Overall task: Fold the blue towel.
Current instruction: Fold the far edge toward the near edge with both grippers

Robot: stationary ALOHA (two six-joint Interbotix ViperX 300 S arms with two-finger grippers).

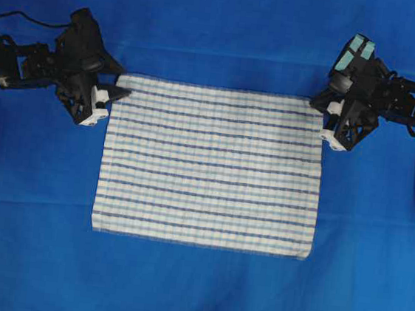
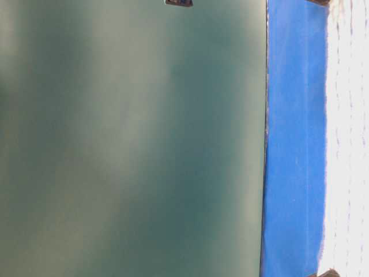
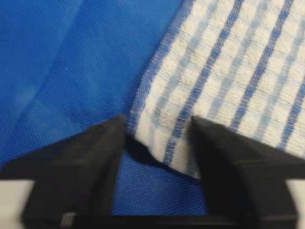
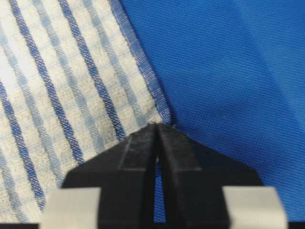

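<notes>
Waffle-woven checked blue towel, flat rectangle, blue sheet

Blue towel was white waffle weave, thin dark-blue and light-blue stripes crossing into a check, blue stitched hem. Sheet under it was plain solid blue. Left gripper and right gripper were black, with white blocks behind the fingers. Table-level view mostly blurred grey-green.

The right hand pinches the blue towel's corner, fingertips together.
</notes>
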